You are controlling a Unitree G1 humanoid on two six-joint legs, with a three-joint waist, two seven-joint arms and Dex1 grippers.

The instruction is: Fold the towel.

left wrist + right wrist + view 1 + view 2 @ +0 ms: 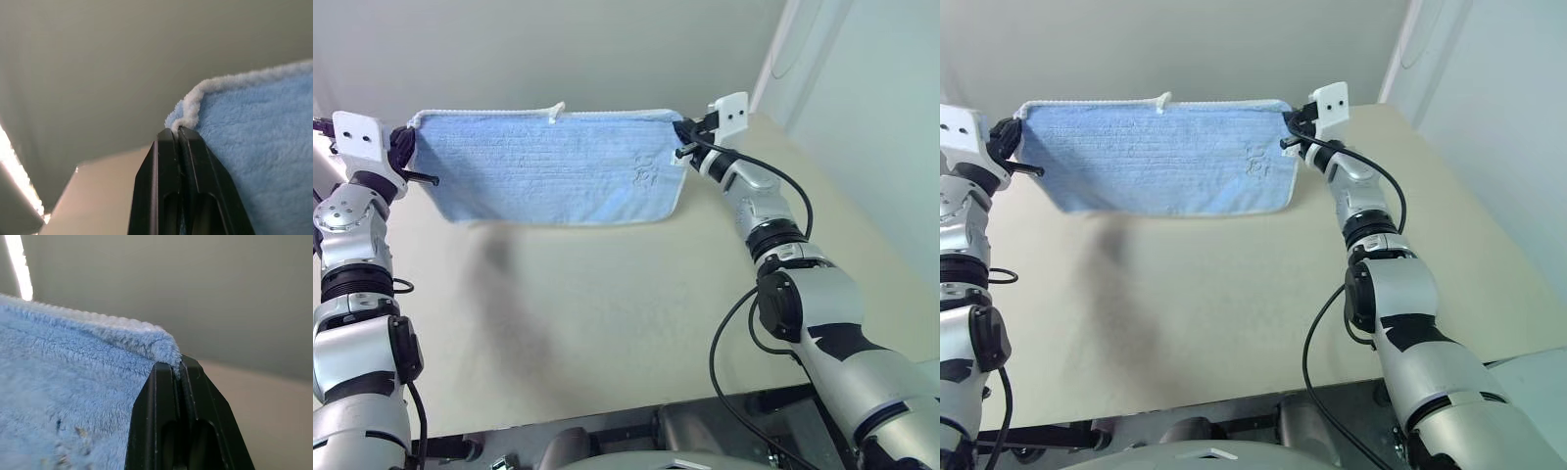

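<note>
Held up in the air above a worktop (607,323): the towel (548,166), light blue terry with white stitched edging, stretched flat between two raised arms and hanging clear of the surface. Top edge roughly level, with a small white loop tag (555,110) standing up near its middle and a faint embroidered motif (646,174) near the lower corner on the right side. Left end effector (177,131) clamped tight on the towel's upper left corner, black fingers (156,186) pressed together with the white edging pinched between them. Right end effector (177,364) likewise clamped on the upper right corner, fingers together on the blue pile.

Below, a plain beige matte worktop, wide and bare under the cloth, with a soft shadow (499,255) cast on it beneath the towel's left half. Beyond the far edge, a plain grey-white wall (607,49). At the right, a pale wall panel (871,127) running along the worktop's side, with a white vertical trim (778,49) at the corner. A bright strip of light (19,264) in the right wrist view, high beside the towel.
</note>
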